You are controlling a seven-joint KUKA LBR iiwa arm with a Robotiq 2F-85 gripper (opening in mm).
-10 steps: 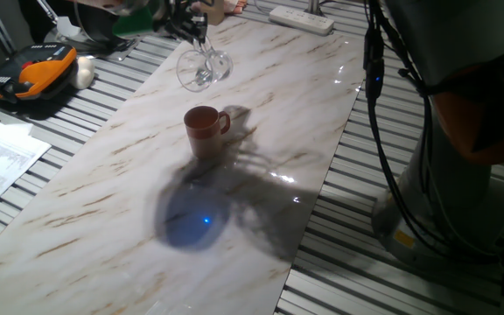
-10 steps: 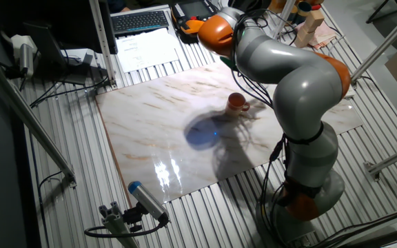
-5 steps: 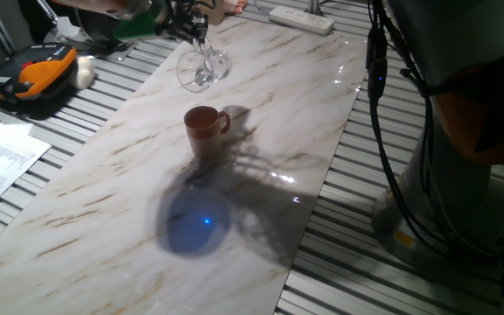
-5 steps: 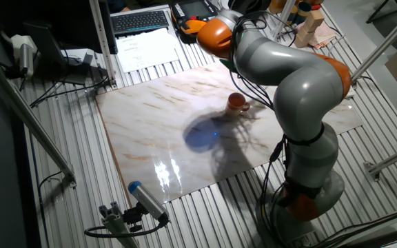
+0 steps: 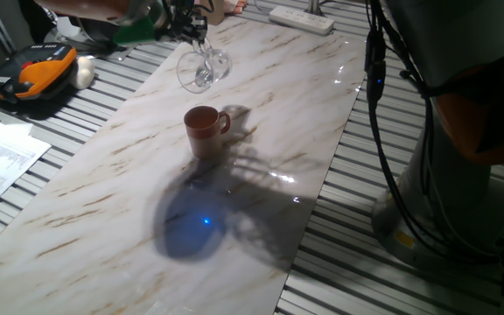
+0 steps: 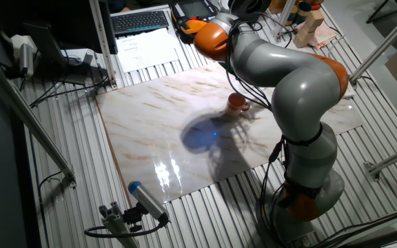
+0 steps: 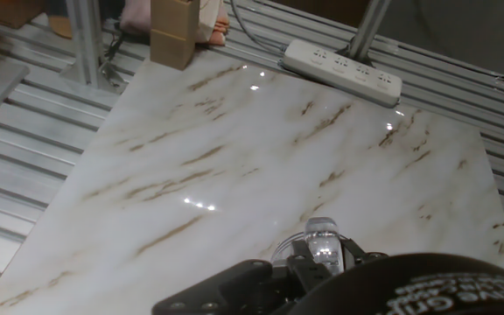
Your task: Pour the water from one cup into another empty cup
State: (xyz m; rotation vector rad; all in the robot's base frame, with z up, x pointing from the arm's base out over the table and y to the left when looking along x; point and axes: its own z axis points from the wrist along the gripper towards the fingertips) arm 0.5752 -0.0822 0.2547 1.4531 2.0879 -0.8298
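The gripper (image 5: 186, 26) hangs at the far left of the marble table (image 5: 261, 114), its fingers closed on the wine glass, which tilts in mid-air. The water is too faint to make out. The brown mug (image 5: 203, 129) stands upright nearer, under the glass. If tipping goes further here, the water would likely pour into the mug.

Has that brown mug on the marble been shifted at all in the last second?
No. The brown mug sits at the same spot on the marble top, its handle pointing the same way, with the same veins of the marble around it.
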